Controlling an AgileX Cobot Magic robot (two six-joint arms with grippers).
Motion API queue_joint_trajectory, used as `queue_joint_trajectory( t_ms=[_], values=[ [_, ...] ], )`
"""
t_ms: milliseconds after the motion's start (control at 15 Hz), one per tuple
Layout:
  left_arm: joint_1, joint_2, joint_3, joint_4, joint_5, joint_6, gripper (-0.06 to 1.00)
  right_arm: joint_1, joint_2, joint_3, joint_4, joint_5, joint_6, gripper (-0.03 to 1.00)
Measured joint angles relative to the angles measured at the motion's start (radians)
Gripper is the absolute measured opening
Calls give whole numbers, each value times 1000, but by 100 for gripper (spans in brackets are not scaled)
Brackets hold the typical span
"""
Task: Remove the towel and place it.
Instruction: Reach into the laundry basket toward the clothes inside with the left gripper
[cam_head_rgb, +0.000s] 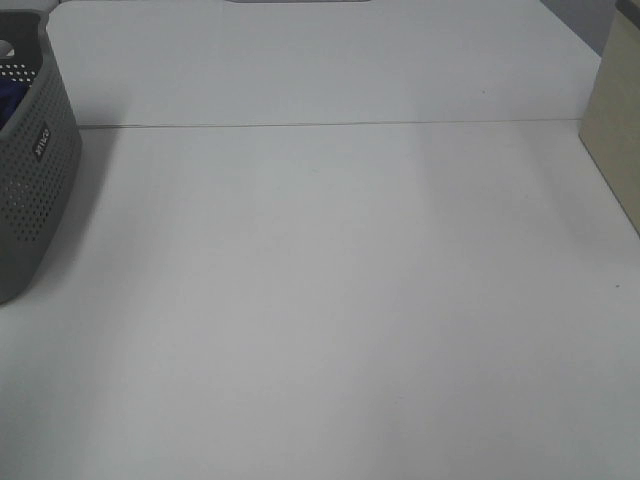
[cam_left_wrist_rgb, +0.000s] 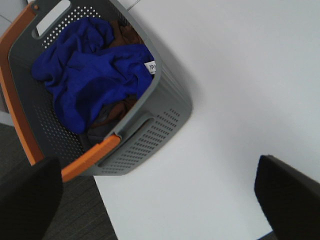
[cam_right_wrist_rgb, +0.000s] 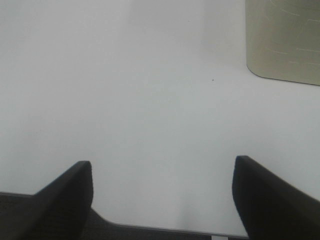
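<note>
A: Towel location?
B: Deep-blue soft cloth towel (cam_left_wrist_rgb: 90, 75), crumpled in the grey perforated plastic basket (cam_left_wrist_rgb: 165, 120) at the white counter's (cam_head_rgb: 350, 300) left edge. No clear long axis.
A: Hands?
B: Left hand (cam_left_wrist_rgb: 160, 200) is nearer, fingers wide apart, empty. Right hand (cam_right_wrist_rgb: 162, 195) is well away, also apart and empty.

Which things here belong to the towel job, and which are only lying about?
For the job: blue towel, lying in the grey basket.
Lying about: brown cloth in the same basket; beige object at the table's right.
</note>
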Motion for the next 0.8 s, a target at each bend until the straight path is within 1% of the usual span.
queue_joint_trajectory(
  t_ms=[67,133,267,400,533,667,800],
  values=[
    [0,71,-52,1,0,59,99,0,0,0,0,0,0,77],
    [0,109,-81,6,0,92,99,0,0,0,0,0,0,77],
    [0,242,-183,47,1,202,99,0,0,0,0,0,0,77],
    [0,381,-276,124,1,276,99,0,0,0,0,0,0,77],
    [0,492,-346,226,1,309,99,0,0,0,0,0,0,77],
    [0,609,-380,331,0,334,99,0,0,0,0,0,0,77],
    [0,710,-384,404,1,358,99,0,0,0,0,0,0,77]
  ],
)
